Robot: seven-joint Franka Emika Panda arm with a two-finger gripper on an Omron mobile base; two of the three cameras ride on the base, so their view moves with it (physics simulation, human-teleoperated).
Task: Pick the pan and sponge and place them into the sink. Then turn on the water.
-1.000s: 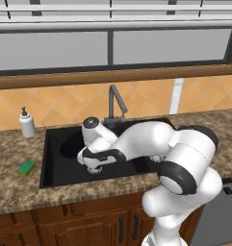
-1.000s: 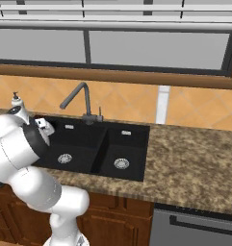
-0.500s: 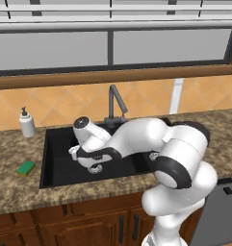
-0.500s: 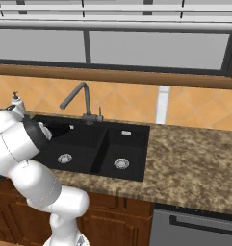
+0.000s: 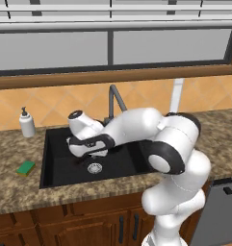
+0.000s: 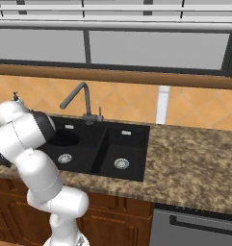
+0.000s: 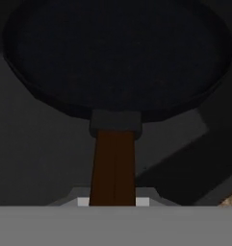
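- The two-finger gripper [image 5: 85,158] hung low inside the matte black rectangular double-basin sink [image 5: 52,174], in the larger basin on the robot's left; its fingers were hidden behind the wrist in the left base view, and in the hand view the two finger tips could be made out on either side of the pan's handle, so it was clamped on the handle
- In the hand view the round flat black frying pan [image 7: 117,53] lay straight ahead of the hand, its thin dark brown handle [image 7: 113,166] running down to the bottom middle of the view, right between the fingers and in contact with them; the pan sat against the dark sink surface
- In the right base view the pan [image 6: 64,139] showed as a dark round shape in the left basin, just behind the round silver drain [image 6: 65,158]
- The white arm reached forward and to the left from the base, elbow bent, wrist turned downward over the basin beside the tall dark grey gooseneck faucet [image 5: 115,98]
- The small green rectangular sponge [image 5: 26,167] rested on the speckled brown granite counter [image 5: 21,197], just left of the sink and apart from it
- The white soap dispenser bottle [image 5: 26,124] stood upright at the back of the counter, behind the sponge
- No writing or label could be read on anything
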